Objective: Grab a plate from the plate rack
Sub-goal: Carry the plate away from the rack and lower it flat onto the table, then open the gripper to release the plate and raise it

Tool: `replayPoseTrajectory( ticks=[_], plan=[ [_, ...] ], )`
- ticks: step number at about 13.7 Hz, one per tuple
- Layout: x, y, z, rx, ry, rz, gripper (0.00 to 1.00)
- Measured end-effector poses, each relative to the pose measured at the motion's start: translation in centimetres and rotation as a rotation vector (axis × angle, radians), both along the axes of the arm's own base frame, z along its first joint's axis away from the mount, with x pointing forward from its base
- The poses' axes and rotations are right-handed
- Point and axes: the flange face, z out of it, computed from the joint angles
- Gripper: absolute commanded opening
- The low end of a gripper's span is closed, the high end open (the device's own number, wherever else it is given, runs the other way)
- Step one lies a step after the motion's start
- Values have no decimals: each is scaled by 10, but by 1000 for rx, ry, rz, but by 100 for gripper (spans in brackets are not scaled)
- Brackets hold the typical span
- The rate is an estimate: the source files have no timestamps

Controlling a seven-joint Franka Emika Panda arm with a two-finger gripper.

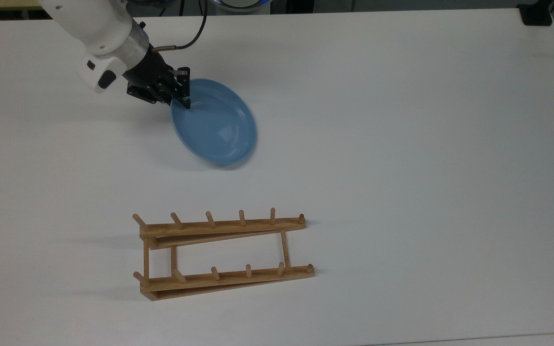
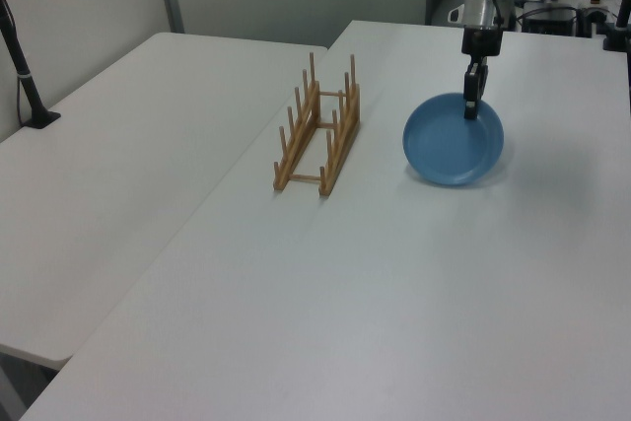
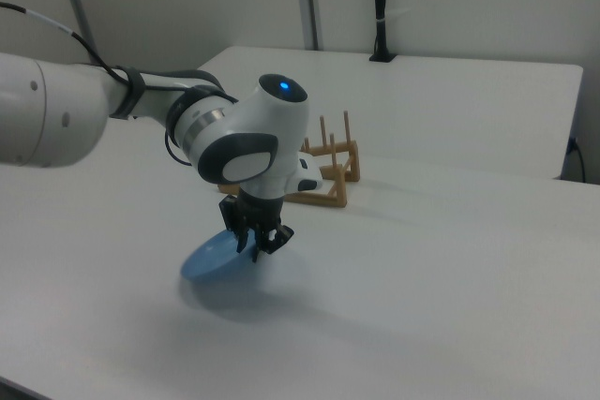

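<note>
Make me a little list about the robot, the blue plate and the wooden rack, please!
plate: light blue, round, out of the rack
plate position: tilted, low over the white table, far rim looks close to the surface
pincer: opening at the plate's rim, at the top view's upper left of the plate
plate rack: wooden, two rails with pegs, holds no plates
gap: plate and rack are apart, not touching
arm: white, reaching in from the top view's upper left
</note>
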Motion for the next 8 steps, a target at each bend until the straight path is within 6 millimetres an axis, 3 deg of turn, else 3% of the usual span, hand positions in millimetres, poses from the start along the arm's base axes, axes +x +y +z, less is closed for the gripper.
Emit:
replayPoseTrajectory(
  ticks=[4,8],
  plan=[
    [1,-1,-18,5,20,-4,100],
    [5,-2,-3,0,4,-17,100]
  ],
)
